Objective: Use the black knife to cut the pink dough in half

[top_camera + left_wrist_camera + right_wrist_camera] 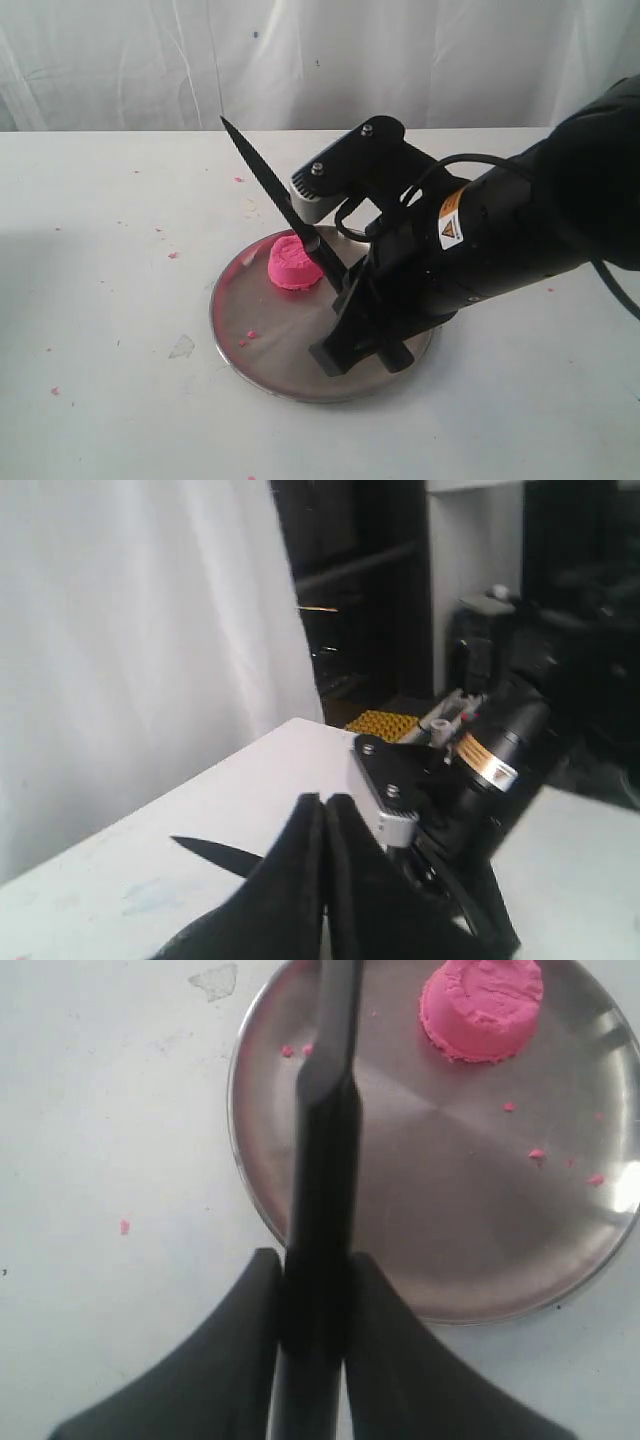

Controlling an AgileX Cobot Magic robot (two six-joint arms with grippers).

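Observation:
The pink dough [293,263] is one squat, flat-topped lump on the back left of the round steel plate [272,352]. My right gripper [352,320] reaches down over the plate and is shut on the handle of the black knife [272,188]. The blade slants up and left with its tip high above the table. In the right wrist view the knife [325,1150] sits between the fingers [385,1330] and runs out over the plate [450,1210], beside the dough [482,1008] with a gap. My left gripper [325,802] is shut on nothing, high up, looking sideways across the table at the knife.
Pink crumbs [248,335] lie on the plate and are scattered over the white table. A clear scrap [182,347] lies left of the plate. A white curtain hangs behind the table. The right arm's bulky black body [500,240] covers the plate's right side.

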